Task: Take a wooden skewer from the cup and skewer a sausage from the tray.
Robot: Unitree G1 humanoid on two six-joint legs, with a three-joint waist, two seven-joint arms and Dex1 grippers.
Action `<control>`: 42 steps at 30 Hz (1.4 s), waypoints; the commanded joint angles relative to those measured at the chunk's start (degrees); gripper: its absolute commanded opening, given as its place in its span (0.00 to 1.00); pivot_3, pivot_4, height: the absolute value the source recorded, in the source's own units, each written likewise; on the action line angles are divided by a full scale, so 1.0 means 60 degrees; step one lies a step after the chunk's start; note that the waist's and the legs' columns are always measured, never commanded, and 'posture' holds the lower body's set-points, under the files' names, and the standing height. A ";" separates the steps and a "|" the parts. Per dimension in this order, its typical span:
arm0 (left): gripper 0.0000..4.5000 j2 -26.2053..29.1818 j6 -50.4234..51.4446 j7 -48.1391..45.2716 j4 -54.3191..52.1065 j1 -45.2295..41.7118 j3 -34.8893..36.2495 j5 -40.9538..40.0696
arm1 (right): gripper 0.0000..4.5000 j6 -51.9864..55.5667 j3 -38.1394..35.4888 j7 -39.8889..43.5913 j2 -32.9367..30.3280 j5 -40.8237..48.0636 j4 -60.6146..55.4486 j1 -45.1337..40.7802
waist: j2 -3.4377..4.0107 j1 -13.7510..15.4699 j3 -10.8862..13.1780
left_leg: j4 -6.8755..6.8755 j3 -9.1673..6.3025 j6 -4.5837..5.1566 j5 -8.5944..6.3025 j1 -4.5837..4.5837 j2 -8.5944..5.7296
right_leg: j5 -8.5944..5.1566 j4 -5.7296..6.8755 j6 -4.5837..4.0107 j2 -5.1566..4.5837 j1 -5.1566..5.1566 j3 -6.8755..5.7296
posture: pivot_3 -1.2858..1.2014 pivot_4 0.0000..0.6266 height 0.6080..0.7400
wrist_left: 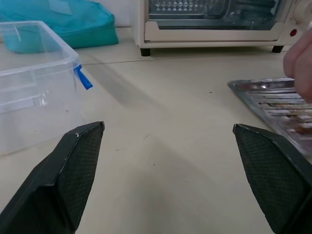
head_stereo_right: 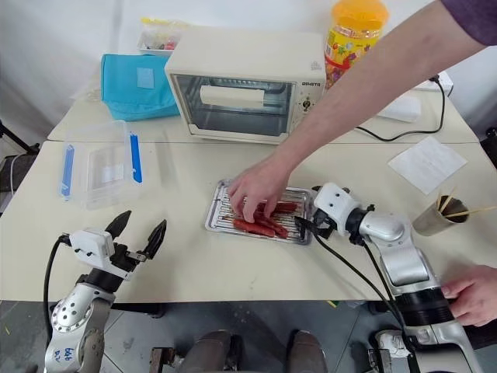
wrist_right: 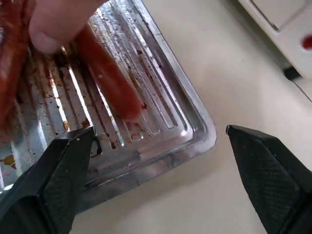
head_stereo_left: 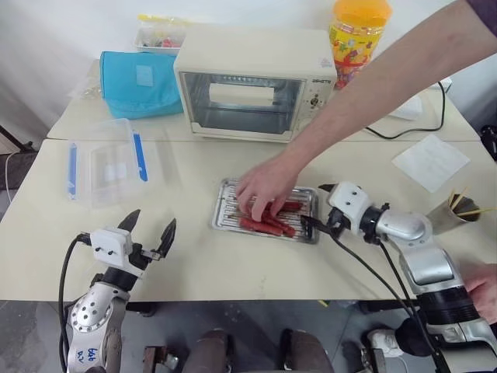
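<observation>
The silver ridged tray (head_stereo_left: 225,208) lies mid-table and holds several red sausages (head_stereo_left: 272,224). A person's hand (head_stereo_left: 264,185) reaches into it from the far right and touches them. My right gripper (head_stereo_left: 317,208) is open at the tray's right end, its fingers spanning the corner (wrist_right: 195,122), with one sausage (wrist_right: 105,73) just ahead. The steel cup (head_stereo_left: 444,217) with wooden skewers (head_stereo_left: 464,203) stands at the right table edge, beyond my right arm. My left gripper (head_stereo_left: 147,231) hovers open and empty over the front-left of the table.
A toaster oven (head_stereo_left: 252,81) stands behind the tray. A clear box with blue clips (head_stereo_left: 109,163) is at left, a teal bag (head_stereo_left: 140,81) behind it. An orange-lidded jar (head_stereo_left: 357,35) and a napkin (head_stereo_left: 431,162) are at right. Another hand (head_stereo_right: 470,295) rests by my right forearm.
</observation>
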 commanded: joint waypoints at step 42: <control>1.00 0.0346 -0.0081 -0.0159 -0.0116 0.0079 0.0217 -0.0091 | 1.00 -0.1116 -0.0801 0.0425 -0.0578 0.1117 -0.1395 0.3440 | -0.0044 -0.0008 -0.0027 | 0.0000 0.0007 0.0002 -0.0003 0.0020 0.0010 | 0.0000 -0.0008 0.0000 0.0004 0.0015 0.0001 | 0.52 0.24 1.00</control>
